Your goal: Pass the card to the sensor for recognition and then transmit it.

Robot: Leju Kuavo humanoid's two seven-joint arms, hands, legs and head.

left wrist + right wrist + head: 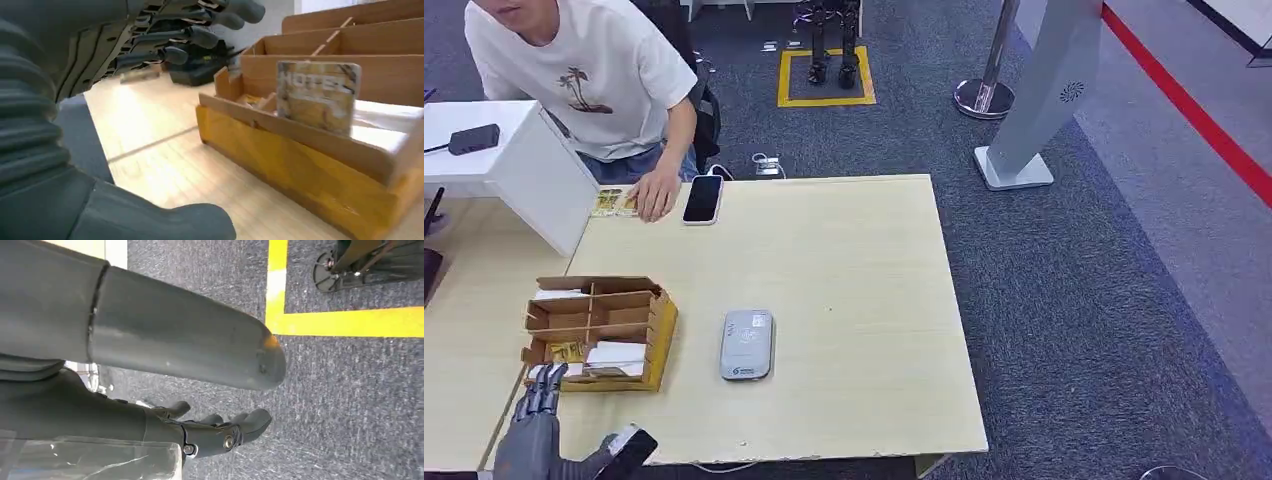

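Observation:
A wooden card box (660, 335) with several compartments stands on the table's left side. In the left wrist view a gold card marked HOTEL (317, 94) stands upright in the box (280, 165). The grey card sensor (746, 344) lies flat to the right of the box. My left hand (536, 425) is at the table's near left corner, just short of the box, fingers spread and holding nothing (165, 35). My right hand (200, 390) hangs over the grey carpet with nothing in it, fingers loosely extended.
A person in a white shirt (584, 70) sits at the far side, one hand (656, 193) resting on cards (610, 203) next to a black phone (703, 198). A white box (519, 165) stands at the far left. The table's right half (864, 300) is bare wood.

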